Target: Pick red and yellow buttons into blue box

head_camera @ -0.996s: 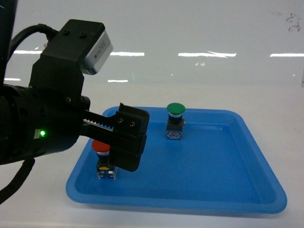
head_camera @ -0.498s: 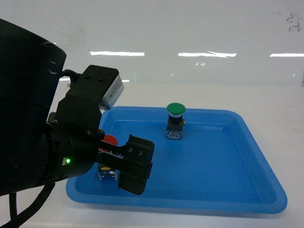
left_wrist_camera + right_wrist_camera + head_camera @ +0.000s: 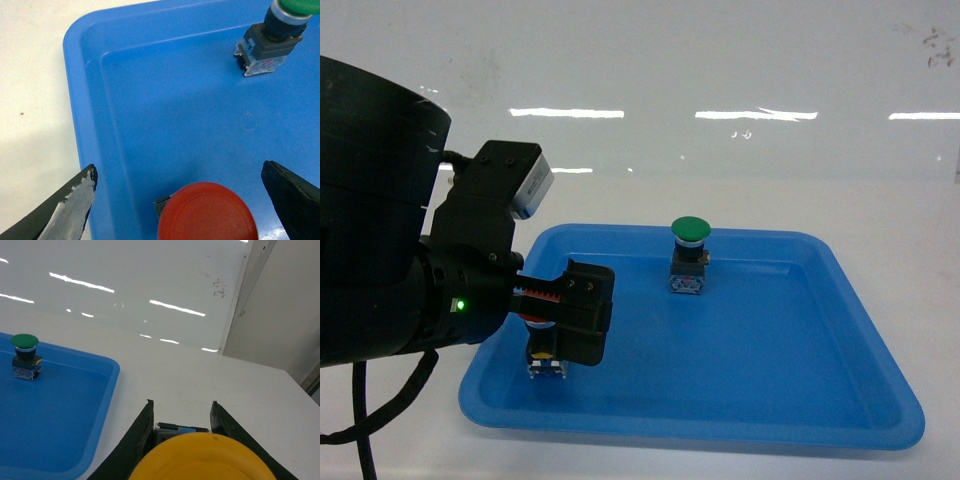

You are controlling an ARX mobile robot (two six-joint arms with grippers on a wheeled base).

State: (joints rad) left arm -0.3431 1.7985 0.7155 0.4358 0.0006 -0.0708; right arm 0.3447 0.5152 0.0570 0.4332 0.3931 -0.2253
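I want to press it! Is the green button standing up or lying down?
Standing up. The green button sits on its base in the blue tray, cap on top.

We see a glossy white desk (image 3: 740, 60) in each view. The upright grey panel behind it mirrors long white strips of overhead light (image 3: 756, 115), which run in a row across it beyond the far edge of a shallow blue plastic tray (image 3: 880, 360) lying on the desk. A few small dark scuff marks (image 3: 932, 42) sit well beyond the tray's far right corner. In the right wrist view, a pale grey upright panel (image 3: 285, 305) with a lighter edge strip rises at the desk's right side, well to the right of the tray. The left wrist view shows a tiny dark speck (image 3: 21, 113) on the desk just left of the tray.
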